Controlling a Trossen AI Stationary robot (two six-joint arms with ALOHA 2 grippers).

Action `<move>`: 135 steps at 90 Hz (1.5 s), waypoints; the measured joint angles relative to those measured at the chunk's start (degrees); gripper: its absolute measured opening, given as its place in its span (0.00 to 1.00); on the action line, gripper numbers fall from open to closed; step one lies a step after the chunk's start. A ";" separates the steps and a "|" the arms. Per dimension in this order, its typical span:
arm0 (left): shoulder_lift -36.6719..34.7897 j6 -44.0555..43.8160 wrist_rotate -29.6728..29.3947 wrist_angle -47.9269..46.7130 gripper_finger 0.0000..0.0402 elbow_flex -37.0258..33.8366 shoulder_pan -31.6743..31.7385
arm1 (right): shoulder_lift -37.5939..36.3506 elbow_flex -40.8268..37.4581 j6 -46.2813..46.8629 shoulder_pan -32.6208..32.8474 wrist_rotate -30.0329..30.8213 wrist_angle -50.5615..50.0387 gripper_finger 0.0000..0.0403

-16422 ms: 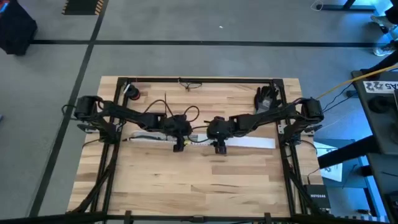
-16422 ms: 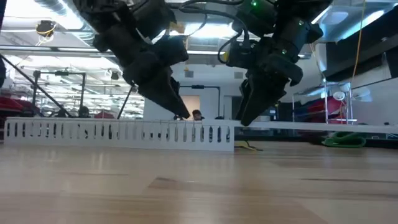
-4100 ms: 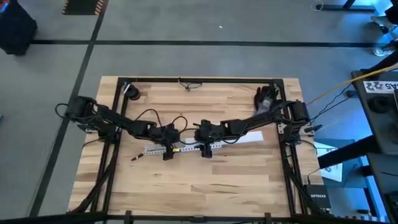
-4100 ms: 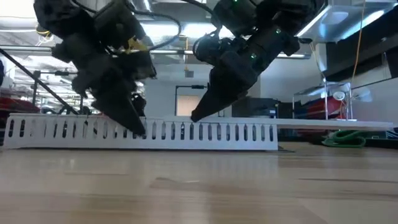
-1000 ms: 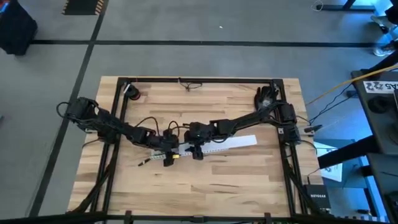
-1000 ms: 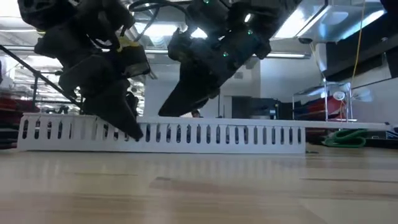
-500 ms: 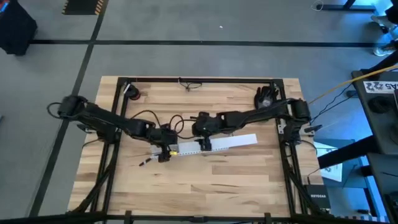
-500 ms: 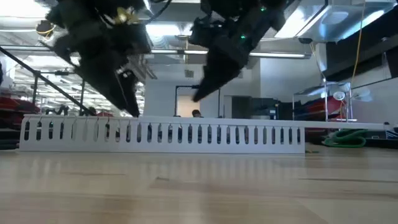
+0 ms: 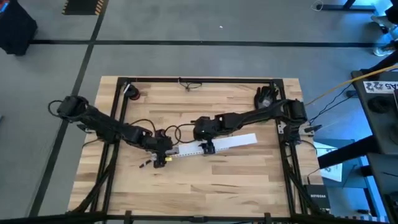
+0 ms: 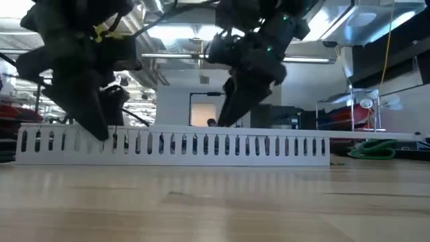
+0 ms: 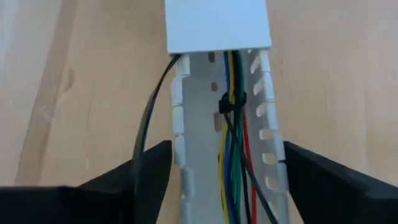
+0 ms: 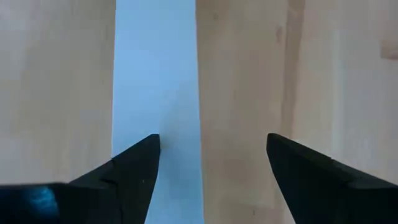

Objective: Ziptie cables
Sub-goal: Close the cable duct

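A white slotted duct (image 9: 211,145) lies on the table, its slotted wall (image 10: 175,144) facing the low camera. The cables (image 11: 231,162), yellow, green, blue, red and dark wires, run inside it, bound by a black ziptie (image 11: 231,103). One dark wire (image 11: 148,124) runs outside the duct's wall. A white lid (image 11: 217,25) covers the duct farther on. My left gripper (image 11: 227,149) stands open over the duct's left end (image 9: 160,159), one finger on each side. My right gripper (image 12: 212,140) hangs open above the lid (image 12: 155,93) near the duct's middle (image 9: 207,148).
Dark cable ends (image 9: 144,165) lie on the wood left of the duct. A black glove-like thing (image 9: 266,96) sits at the far right, a small red and white item (image 9: 132,92) at the far left, a thin dark piece (image 9: 188,84) by the far edge.
Both grippers have lifted off the duct. My left gripper has then gone toward the table's left edge and come down again at the duct's left end. My right gripper has gone toward the table's right edge along the duct. The duct has stayed where it was.
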 joint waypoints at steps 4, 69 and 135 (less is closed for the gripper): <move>0.78 0.20 -0.14 1.08 0.71 0.00 0.00 | 0.20 0.03 -0.04 0.35 -0.22 0.23 0.72; 10.77 0.26 -0.42 15.02 0.53 -0.07 0.12 | 3.78 0.21 2.00 1.57 -2.11 8.09 0.47; 7.16 6.55 6.33 2.17 0.72 6.39 5.58 | -4.93 -0.10 -2.03 1.27 6.82 1.85 0.53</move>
